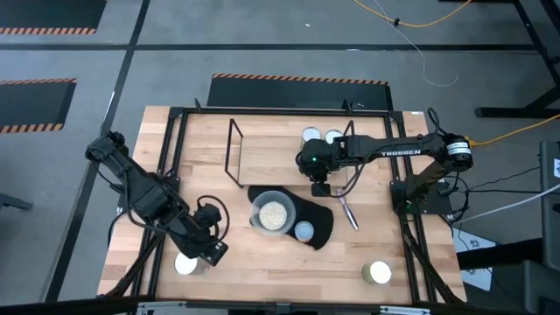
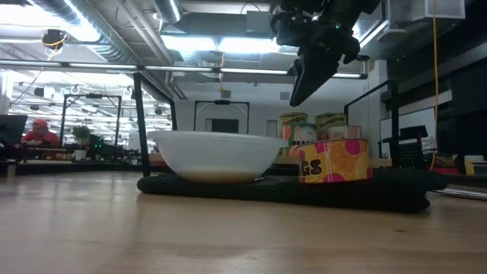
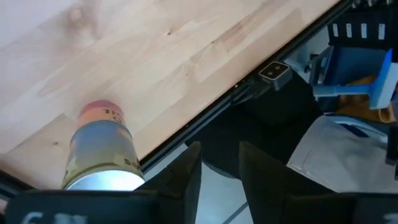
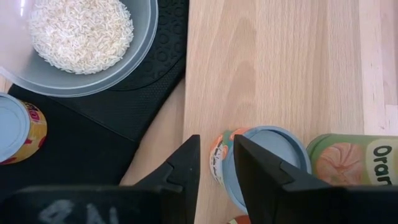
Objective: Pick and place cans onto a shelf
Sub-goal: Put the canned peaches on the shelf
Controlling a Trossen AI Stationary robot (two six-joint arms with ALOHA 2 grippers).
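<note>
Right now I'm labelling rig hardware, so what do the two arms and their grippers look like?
Both arms are dark, jointed links with black cables. The right arm carries white TROSSEN lettering and a green light near its wrist. The left arm shows no lettering. Each gripper has two flat black fingers.

Right gripper (image 4: 216,163): 2 dark fingers narrowly apart, above bare wood table (image 4: 280,68), holding nothing. Beyond them stands a blue-lidded can (image 4: 264,165); an orange-labelled can (image 4: 351,160) lies just beside it. Clear bowl (image 4: 81,43) of pale grains sits on black mat (image 4: 93,140). Another blue-lidded can (image 4: 17,134) rests on the mat.
</note>
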